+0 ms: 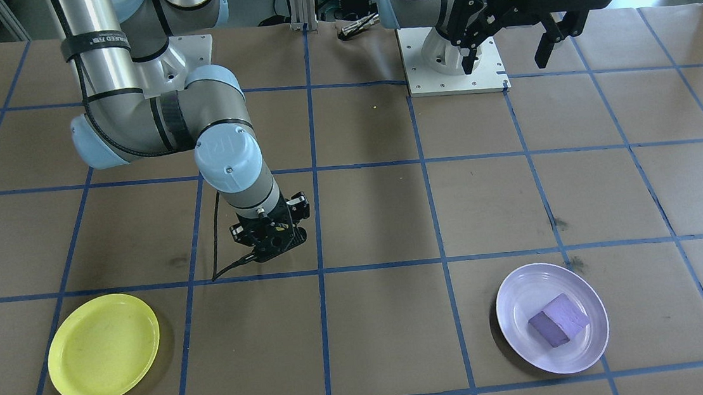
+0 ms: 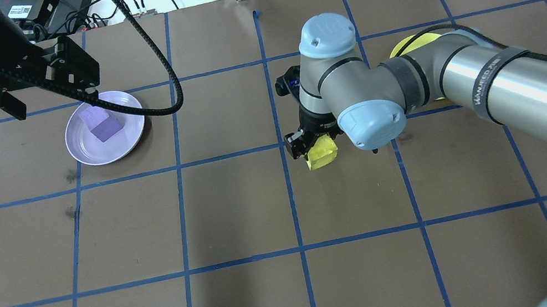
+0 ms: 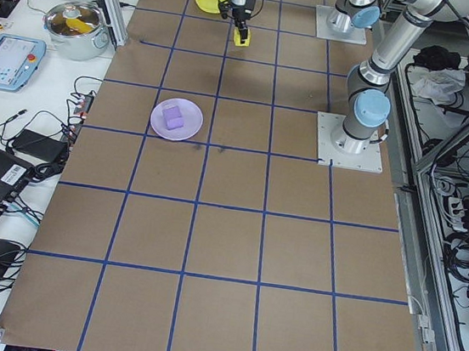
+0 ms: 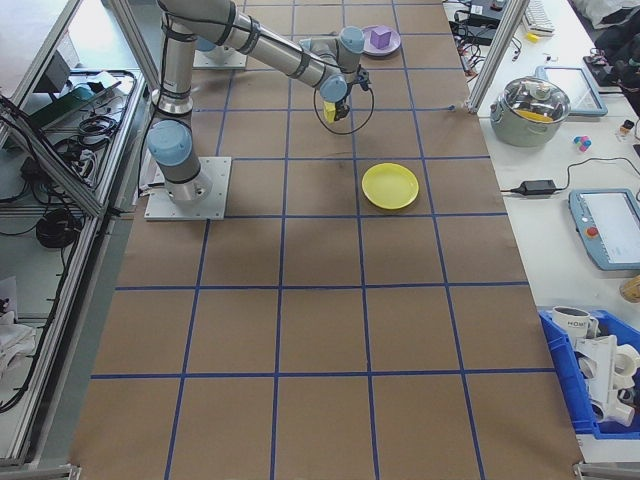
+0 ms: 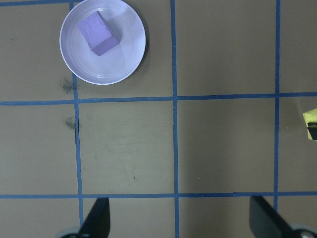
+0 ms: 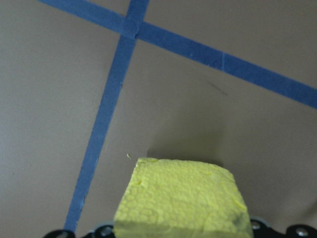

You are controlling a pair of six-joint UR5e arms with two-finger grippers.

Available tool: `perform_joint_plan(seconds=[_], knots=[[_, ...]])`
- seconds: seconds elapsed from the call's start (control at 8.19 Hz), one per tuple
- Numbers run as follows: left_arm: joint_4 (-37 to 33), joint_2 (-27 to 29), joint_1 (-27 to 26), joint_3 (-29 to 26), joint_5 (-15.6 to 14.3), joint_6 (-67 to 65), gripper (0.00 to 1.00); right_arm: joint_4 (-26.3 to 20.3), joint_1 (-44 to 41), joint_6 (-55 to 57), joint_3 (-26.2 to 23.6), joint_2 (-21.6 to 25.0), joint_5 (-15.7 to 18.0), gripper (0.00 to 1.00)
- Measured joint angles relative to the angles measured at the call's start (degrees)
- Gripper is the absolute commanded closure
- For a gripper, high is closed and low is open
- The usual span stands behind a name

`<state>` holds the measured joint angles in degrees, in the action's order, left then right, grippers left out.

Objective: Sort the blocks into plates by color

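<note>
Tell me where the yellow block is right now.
The yellow block is in the right gripper, near the table's middle in the overhead view, short of the yellow plate.

A robotics lab, set up for recording.

The surface (image 3: 228,226) is brown paper gridded with blue tape (image 3: 200,201), two arms bolted on base plates (image 3: 350,143). At its 9 o'clock edge in the left exterior view lie teach pendants (image 3: 6,57), cables (a tangle) (image 3: 42,139) and a steel pot (image 3: 78,28).
</note>
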<state>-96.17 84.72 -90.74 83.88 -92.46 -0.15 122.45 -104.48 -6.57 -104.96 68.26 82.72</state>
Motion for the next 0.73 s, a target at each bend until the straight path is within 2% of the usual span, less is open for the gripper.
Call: perform_joint_plan(seconds=[0.24,0.49,0.73], knots=[[-0.28,0.62,0.12,-0.04,0.15,-0.02,0.0,0.07,3.44,0.37,2.22,4.15,0.49,1.0],[-0.44,1.93,0.36,-0.4,-0.28,0.05,0.0,0.67,9.15,-0.12,4.18,5.51,1.91,1.0],[-0.86,3.87,0.77,-2.83,-3.3,0.11,0.0,4.36,14.31,-1.02,5.48,5.03,4.46,1.0]])
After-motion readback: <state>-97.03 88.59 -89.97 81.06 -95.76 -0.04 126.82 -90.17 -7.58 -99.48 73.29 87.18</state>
